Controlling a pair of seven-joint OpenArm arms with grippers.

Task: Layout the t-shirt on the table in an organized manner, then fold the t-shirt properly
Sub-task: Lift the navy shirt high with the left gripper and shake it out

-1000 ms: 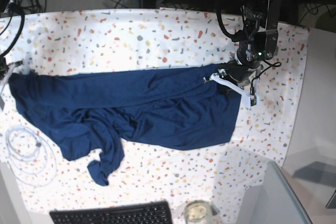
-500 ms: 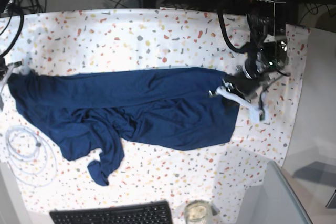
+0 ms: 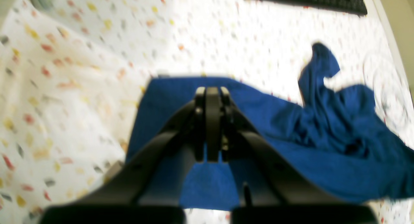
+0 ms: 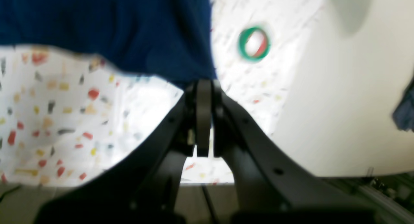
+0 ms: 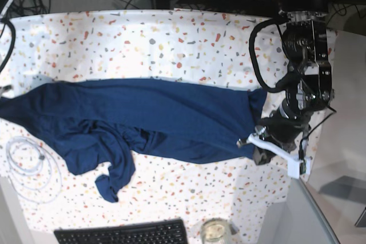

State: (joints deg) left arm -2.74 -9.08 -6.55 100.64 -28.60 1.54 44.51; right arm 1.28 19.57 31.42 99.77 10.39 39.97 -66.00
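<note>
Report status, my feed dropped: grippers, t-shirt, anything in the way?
Left gripper shut on t-shirt, one end. Right gripper shut on the other end. T-shirt stretched across table, lower part bunched. White cable coil beside the bunched part.

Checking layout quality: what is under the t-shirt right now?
The speckled table shows around the t-shirt, which lies stretched across it, its lower left part bunched in folds. What the cloth covers cannot be seen. A white cable lies beside that bunched part.
</note>
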